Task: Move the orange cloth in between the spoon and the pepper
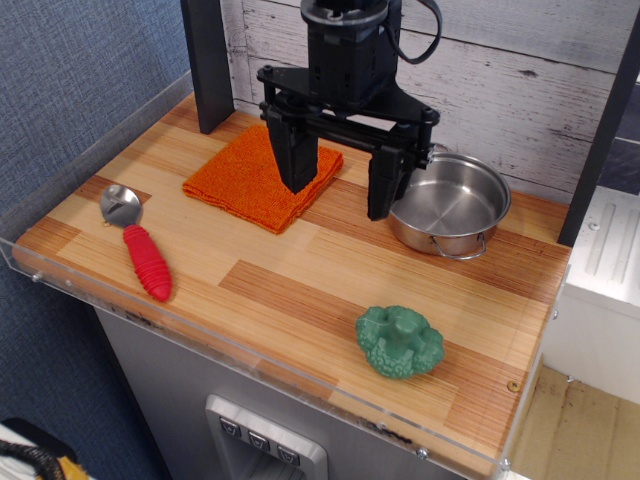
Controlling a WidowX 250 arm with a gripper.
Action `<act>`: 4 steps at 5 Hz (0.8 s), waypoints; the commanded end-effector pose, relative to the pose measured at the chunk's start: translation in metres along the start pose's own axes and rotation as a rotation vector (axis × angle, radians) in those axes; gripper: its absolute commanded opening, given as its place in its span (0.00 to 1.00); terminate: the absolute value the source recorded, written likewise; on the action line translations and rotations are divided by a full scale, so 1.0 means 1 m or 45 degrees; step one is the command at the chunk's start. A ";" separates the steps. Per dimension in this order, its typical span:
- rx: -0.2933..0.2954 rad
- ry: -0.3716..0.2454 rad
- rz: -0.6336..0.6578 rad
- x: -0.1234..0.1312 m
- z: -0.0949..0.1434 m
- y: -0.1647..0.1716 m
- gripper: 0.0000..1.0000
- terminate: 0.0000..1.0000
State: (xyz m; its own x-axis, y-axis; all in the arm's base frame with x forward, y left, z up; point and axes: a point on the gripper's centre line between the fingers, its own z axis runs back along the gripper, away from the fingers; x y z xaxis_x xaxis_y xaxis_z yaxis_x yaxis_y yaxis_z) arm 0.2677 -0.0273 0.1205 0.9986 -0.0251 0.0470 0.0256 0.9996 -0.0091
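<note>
The orange cloth (252, 178) lies folded flat at the back of the wooden table, left of the steel pot. The spoon (138, 242), with a shiny bowl and red ribbed handle, lies near the front left edge. The green pepper (399, 341) sits near the front right. My gripper (341, 192) hangs open above the cloth's right edge, its left finger (299, 160) over the cloth and its right finger (385, 186) over bare wood next to the pot. It holds nothing.
A round steel pot (452, 204) stands at the back right, close to my right finger. A dark post (212, 62) rises at the back left. A clear plastic rim (250, 352) runs along the table's front and left edges.
</note>
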 end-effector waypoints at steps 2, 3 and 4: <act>0.056 0.010 0.097 0.007 -0.007 0.031 1.00 0.00; 0.100 -0.032 0.129 0.012 -0.006 0.054 1.00 0.00; 0.154 -0.084 0.165 0.031 -0.019 0.082 1.00 0.00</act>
State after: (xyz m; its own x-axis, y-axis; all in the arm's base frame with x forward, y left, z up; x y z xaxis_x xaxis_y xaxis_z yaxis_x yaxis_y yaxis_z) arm 0.2985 0.0555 0.0881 0.9904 0.1070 0.0877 -0.1155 0.9884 0.0984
